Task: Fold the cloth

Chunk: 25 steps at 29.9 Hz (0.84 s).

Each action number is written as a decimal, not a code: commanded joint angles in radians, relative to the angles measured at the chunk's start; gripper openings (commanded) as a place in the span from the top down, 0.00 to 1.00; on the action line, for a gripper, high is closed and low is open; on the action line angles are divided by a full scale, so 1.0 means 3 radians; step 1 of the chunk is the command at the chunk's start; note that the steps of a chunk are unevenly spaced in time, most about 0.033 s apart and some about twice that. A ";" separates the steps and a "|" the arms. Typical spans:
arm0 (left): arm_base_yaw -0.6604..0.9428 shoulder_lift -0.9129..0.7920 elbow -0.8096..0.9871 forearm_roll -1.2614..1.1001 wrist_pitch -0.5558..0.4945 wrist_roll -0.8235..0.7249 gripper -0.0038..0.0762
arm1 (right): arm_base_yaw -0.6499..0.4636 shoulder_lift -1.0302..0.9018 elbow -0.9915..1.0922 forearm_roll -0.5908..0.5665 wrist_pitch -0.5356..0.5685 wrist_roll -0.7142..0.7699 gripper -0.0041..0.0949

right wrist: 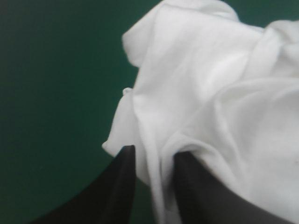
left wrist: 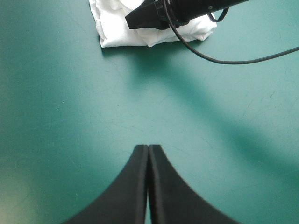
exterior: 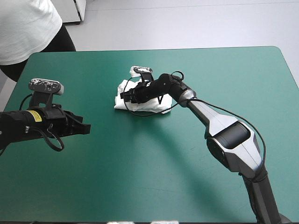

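Nearest: left claw (left wrist: 148,147) pressed together, held above bare teal-green counter (left wrist: 65,121), well apart from the T-shirt (left wrist: 112,32). Farther: right claw (right wrist: 154,151) opening around a fold of that white bundle, laid near counter's middle, toward its far edge.

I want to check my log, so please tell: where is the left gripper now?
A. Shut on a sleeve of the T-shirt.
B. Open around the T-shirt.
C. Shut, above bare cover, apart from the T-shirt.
C: in the left wrist view the left gripper is shut in one arch over bare teal-green cover, the T-shirt lying ahead of it.
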 commanded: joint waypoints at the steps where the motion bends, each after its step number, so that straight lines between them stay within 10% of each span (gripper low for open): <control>1: -0.0006 -0.0047 -0.0076 -0.0075 0.0130 -0.0020 0.96 | -0.0021 -0.0274 -0.0353 0.0076 0.0241 0.0123 0.35; 25: -0.0006 -0.0047 -0.0076 -0.0081 -0.0212 -0.0007 0.96 | -0.0721 -0.0532 -0.0740 -0.1288 0.1638 0.0722 0.41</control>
